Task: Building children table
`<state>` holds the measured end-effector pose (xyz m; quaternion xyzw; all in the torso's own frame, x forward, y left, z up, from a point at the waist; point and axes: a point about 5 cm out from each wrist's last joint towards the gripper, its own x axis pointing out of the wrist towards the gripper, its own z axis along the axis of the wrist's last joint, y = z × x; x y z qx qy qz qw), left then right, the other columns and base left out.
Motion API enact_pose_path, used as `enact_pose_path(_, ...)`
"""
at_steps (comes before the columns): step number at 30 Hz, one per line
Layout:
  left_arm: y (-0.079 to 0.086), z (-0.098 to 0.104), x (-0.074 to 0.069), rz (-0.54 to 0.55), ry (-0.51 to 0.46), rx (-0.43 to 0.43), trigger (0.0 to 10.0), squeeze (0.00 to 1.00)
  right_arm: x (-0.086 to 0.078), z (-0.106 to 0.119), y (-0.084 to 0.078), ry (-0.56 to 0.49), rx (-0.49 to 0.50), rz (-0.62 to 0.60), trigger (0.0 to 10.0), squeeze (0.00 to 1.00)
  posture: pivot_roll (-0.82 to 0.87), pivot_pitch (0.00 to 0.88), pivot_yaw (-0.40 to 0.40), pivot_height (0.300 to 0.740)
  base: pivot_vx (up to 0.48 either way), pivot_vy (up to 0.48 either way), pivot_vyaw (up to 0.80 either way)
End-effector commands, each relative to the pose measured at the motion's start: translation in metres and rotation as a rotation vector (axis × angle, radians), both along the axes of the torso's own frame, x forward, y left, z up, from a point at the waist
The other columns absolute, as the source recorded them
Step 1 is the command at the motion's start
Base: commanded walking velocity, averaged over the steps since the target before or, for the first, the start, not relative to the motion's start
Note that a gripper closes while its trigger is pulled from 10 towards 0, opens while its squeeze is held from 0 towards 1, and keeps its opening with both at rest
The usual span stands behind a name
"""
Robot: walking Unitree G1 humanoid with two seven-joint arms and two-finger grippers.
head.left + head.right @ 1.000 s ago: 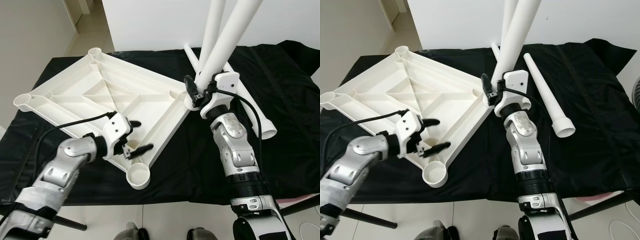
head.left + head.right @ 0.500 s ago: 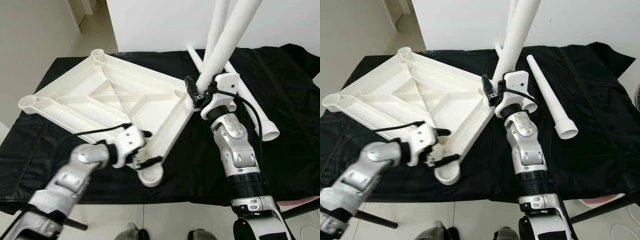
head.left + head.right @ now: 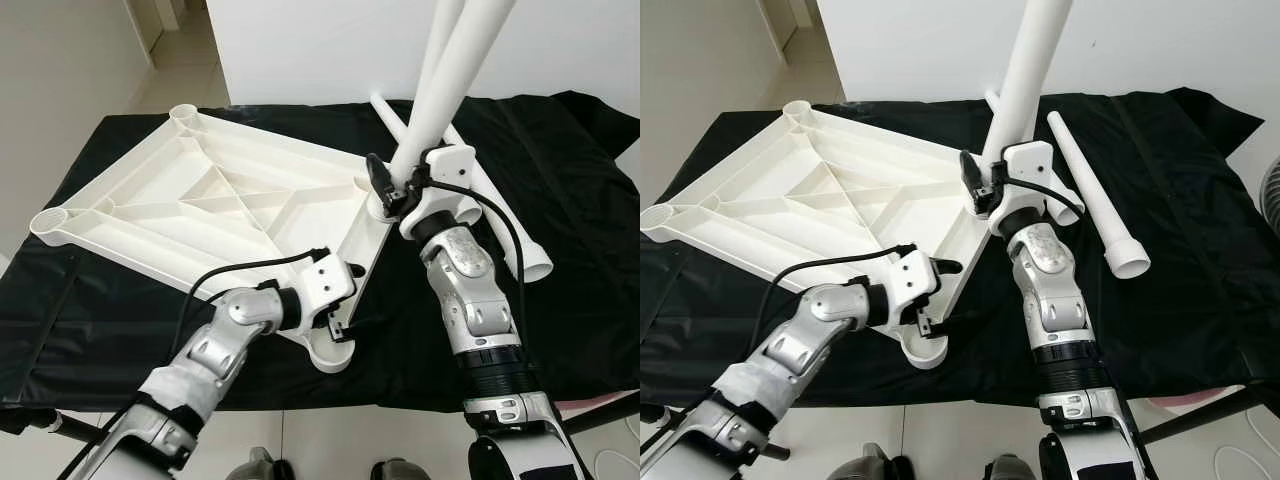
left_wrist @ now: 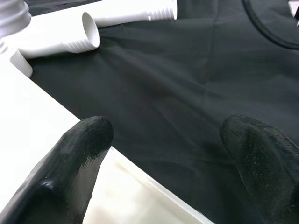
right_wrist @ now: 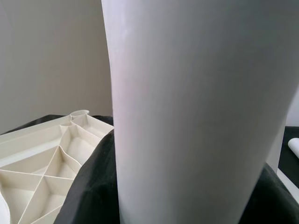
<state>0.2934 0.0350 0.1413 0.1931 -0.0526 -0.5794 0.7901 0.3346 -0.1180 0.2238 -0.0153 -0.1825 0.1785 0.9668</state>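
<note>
The tabletop (image 3: 210, 195) lies upside down, ribs up, on a black cloth (image 3: 560, 300) that covers the work surface, one corner toward the robot. Its near-corner socket (image 3: 333, 352) sits at the cloth's front; the right-corner socket is where the held leg (image 3: 1025, 85) stands. The right gripper (image 3: 982, 192) is clamped on that white leg low down, holding it nearly upright with its foot at the socket. Two spare legs (image 3: 1090, 195) lie on the cloth just behind and to the right of it. The left gripper (image 3: 338, 300) has its fingers (image 4: 79, 154) spread apart over the tabletop's right edge just above the near socket, one finger on the plastic, the other over the cloth.

The step in hand looks like seating the leg while the left arm steadies the top. To do it well, the left fingers should close on the rim or press it down firmly, so the light plastic cannot skid on the cloth. The leg should be brought plumb over the socket before it is pushed or turned; the spare legs show threaded ends, so a tilted start would likely cross the thread
</note>
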Motion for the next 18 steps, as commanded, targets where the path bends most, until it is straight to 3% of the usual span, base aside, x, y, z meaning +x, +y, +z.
enact_pose_path(1,0.004,0.001,0.012,0.172,-0.041,-0.032,10.0,0.0,-0.002,0.002,0.004,-0.008,-0.002,0.018,10.0,0.0,-0.14,0.045,0.08,0.74,0.0,0.0,0.0)
enact_pose_path(7,0.009,0.005,0.019,0.204,-0.05,-0.041,10.0,0.0,-0.004,0.0,0.004,-0.002,-0.004,0.023,10.0,0.0,-0.16,0.042,0.084,0.74,0.0,0.0,0.0)
enact_pose_path(11,0.019,0.012,0.02,0.189,-0.038,-0.063,10.0,0.0,-0.005,-0.001,0.005,-0.001,-0.007,0.029,10.0,0.0,-0.15,0.041,0.083,0.74,0.0,0.0,0.0)
enact_pose_path(12,0.031,0.018,0.018,0.165,-0.019,-0.083,10.0,0.0,-0.006,-0.002,0.004,0.001,-0.006,0.03,10.0,0.0,-0.15,0.039,0.084,0.74,0.0,0.0,0.0)
enact_pose_path(18,0.046,0.018,0.012,0.109,-0.005,-0.053,10.0,0.0,-0.007,-0.002,0.004,0.004,-0.003,0.03,10.0,0.0,-0.15,0.037,0.086,0.74,0.0,0.0,0.0)
